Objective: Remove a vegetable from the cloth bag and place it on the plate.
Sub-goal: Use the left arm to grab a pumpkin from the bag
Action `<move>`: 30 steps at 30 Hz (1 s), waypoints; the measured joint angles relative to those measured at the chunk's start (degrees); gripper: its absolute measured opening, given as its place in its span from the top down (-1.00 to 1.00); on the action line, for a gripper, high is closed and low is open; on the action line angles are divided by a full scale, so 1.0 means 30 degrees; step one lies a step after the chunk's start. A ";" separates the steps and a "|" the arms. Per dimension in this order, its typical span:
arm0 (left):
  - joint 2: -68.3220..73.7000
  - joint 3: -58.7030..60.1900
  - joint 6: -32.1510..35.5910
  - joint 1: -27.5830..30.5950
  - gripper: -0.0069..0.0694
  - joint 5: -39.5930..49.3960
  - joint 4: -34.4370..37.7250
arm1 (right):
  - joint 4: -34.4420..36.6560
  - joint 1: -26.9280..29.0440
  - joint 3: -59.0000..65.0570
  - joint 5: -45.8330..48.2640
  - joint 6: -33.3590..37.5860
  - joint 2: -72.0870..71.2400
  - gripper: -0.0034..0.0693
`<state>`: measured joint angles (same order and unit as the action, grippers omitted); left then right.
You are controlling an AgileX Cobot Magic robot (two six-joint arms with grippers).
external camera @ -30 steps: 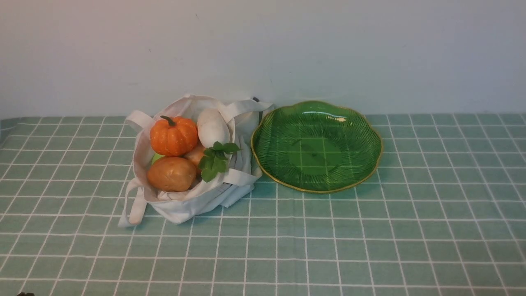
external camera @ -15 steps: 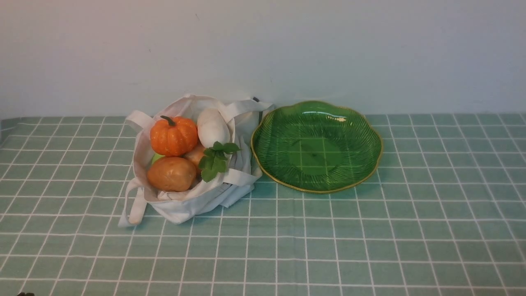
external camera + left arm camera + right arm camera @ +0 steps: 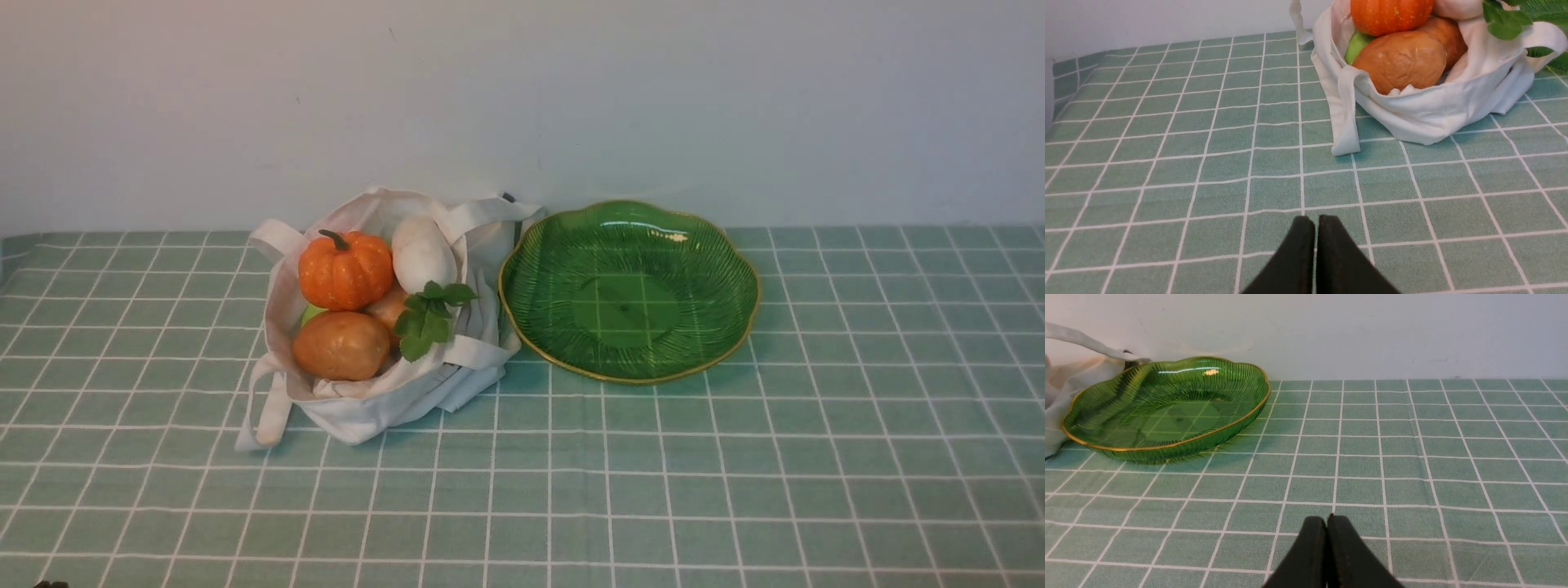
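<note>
One green plate (image 3: 624, 310), gold scalloped rim, beside cloth bag (image 3: 359, 412)

2 pincers closed: left pincer (image 3: 1316, 222), right pincer (image 3: 1328, 520); fingertips together, jaws empty.

a tabletop with checked cloth (image 3: 653, 490), wider place unclear.
</note>
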<state>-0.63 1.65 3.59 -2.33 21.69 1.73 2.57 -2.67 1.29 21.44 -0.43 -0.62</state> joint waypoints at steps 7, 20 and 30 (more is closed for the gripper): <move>0.0000 0.0000 -0.1868 0.0000 0.83 0.0000 0.2579 | 0.0000 0.0000 0.0000 0.0000 0.0000 0.0000 0.95; 0.0000 0.0018 -0.7420 0.0000 0.83 -0.0943 1.6952 | 0.0000 0.0000 0.0000 0.0000 0.0000 0.0000 0.95; 0.1634 -0.4340 -0.3707 -0.0017 0.83 0.1922 1.6445 | 0.0000 0.0000 0.0000 0.0000 0.0000 0.0000 0.95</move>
<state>4.27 -11.37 -7.54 -2.38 27.46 51.06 2.57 -2.67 1.29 21.44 -0.43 -0.62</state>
